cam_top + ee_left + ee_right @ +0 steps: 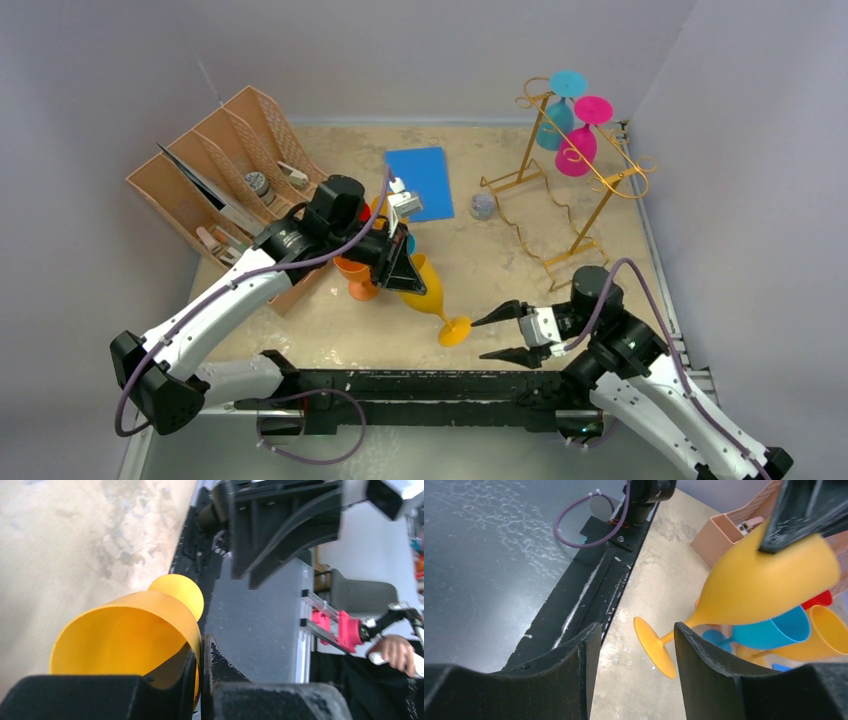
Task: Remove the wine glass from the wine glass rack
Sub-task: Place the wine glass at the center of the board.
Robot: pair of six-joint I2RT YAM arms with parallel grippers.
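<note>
The gold wire wine glass rack [598, 213] stands at the back right, with a teal glass [553, 125] and a pink glass [578, 150] hanging upside down from its top rails. Off the rack, a yellow wine glass [425, 285] is tilted over the table's middle, its foot [455, 330] pointing to the near right. My left gripper [400, 270] is shut on the rim of its bowl [125, 640], one finger inside and one outside. My right gripper [480, 339] is open just right of the foot [654, 647], touching nothing.
A brown slotted organizer [210, 190] with tools stands at the back left. Orange [355, 275], blue [774, 630] and red [819, 600] glasses cluster under my left arm. A blue pad [420, 180] and a small grey object [482, 205] lie mid-table. The black base rail [420, 385] runs along the near edge.
</note>
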